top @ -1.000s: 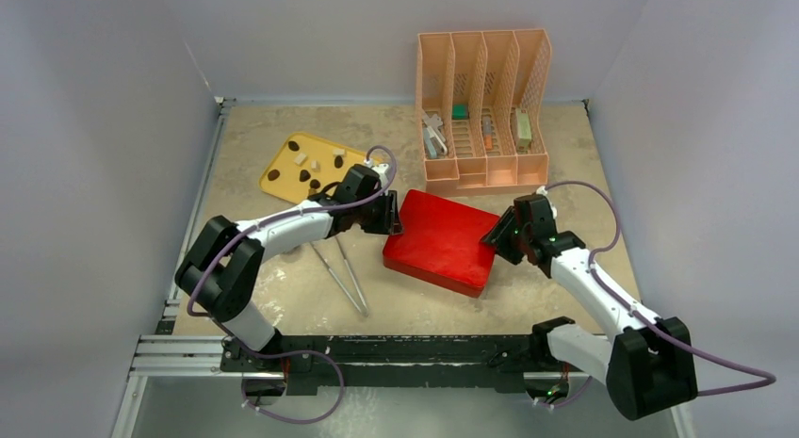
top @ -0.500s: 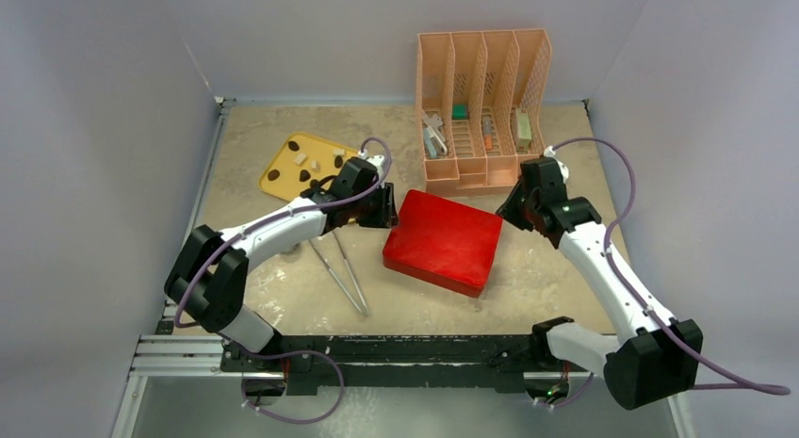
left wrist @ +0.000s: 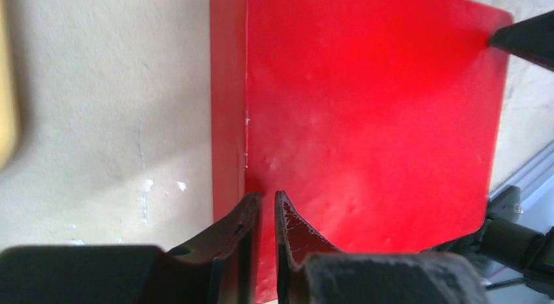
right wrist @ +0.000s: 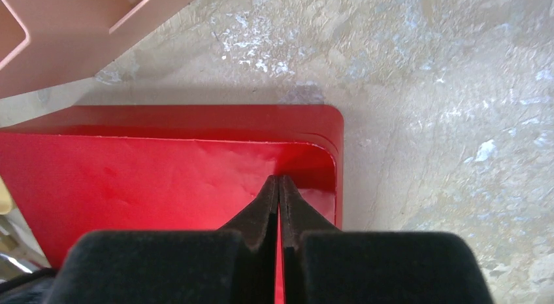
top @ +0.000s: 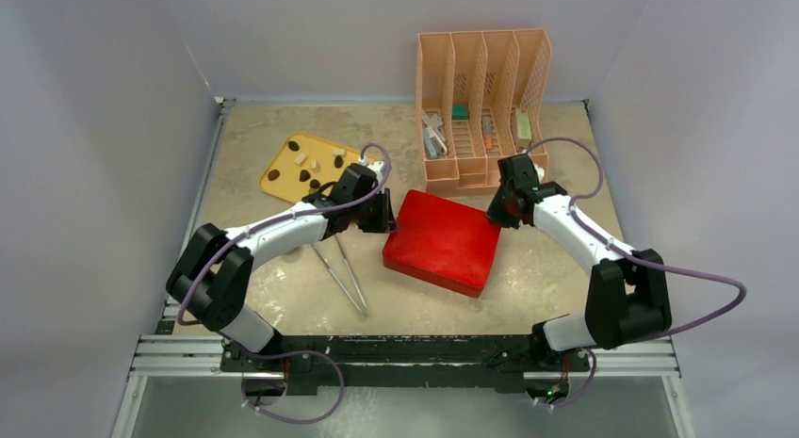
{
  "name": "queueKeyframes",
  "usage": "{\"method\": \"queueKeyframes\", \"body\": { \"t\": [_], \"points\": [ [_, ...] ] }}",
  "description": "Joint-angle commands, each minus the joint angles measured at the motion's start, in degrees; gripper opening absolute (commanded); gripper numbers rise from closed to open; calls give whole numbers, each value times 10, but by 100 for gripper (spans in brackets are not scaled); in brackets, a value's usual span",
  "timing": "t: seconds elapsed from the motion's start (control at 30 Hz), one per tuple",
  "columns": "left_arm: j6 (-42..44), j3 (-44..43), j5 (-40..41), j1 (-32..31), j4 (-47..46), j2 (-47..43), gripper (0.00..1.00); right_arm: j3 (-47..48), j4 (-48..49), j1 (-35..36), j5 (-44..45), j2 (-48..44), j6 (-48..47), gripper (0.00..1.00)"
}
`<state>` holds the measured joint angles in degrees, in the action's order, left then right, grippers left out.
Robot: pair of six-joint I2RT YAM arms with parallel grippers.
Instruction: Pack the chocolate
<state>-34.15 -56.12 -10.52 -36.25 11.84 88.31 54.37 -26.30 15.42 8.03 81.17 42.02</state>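
Left arm reaches low and long across the table, wrist turned toward the near-left side of the red box point(top: 443, 240). The left gripper point(top: 389, 215) is at that edge. On the left wrist view its fingers point(left wrist: 238, 229) stand only a sliver apart, tips at the line where the box's top meets its side. I see nothing between them.

Right arm is folded, elbow raised over the near right. Its forearm runs up and left to the box's far-right corner. The right gripper point(right wrist: 279, 180) is closed tight, holding nothing, tips over the rounded corner of the lid.

Against a second ago: the right gripper has left the middle of the box's right edge, swung out, and come back to that far corner. The left arm has barely shifted. The box lies as before.

The chocolate point(top: 305, 175) sits loose on the yellow tray point(top: 286, 167) at far left, just behind the left gripper, outside the box.
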Motion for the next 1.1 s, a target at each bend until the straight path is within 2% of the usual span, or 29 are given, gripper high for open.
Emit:
{"method": "queueKeyframes", "body": {
  "t": [0.0,0.23,0.47,0.63,0.87,0.97,1.07],
  "points": [
    [-34,31,-25,1,-24,37,13,8,-30,1,31,-8,-19,0],
    [-35,23,-15,2,-21,31,14,47,-100,8,-32,-84,-68,0],
    [-23,13,-9,1,-14,41,16,30,-197,54,-89,-152,-37,0],
    [-27,21,-11,1,-23,46,16,-25,-203,93,-118,-195,8,0],
    [-35,20,-10,2,-29,48,16,-164,-122,105,-173,-188,31,0],
    [-41,15,-10,2,-29,42,16,-157,-138,107,-157,-169,25,0],
    [-46,2,-1,3,-30,28,16,-115,-164,108,-145,-193,27,0]
  ]
}}
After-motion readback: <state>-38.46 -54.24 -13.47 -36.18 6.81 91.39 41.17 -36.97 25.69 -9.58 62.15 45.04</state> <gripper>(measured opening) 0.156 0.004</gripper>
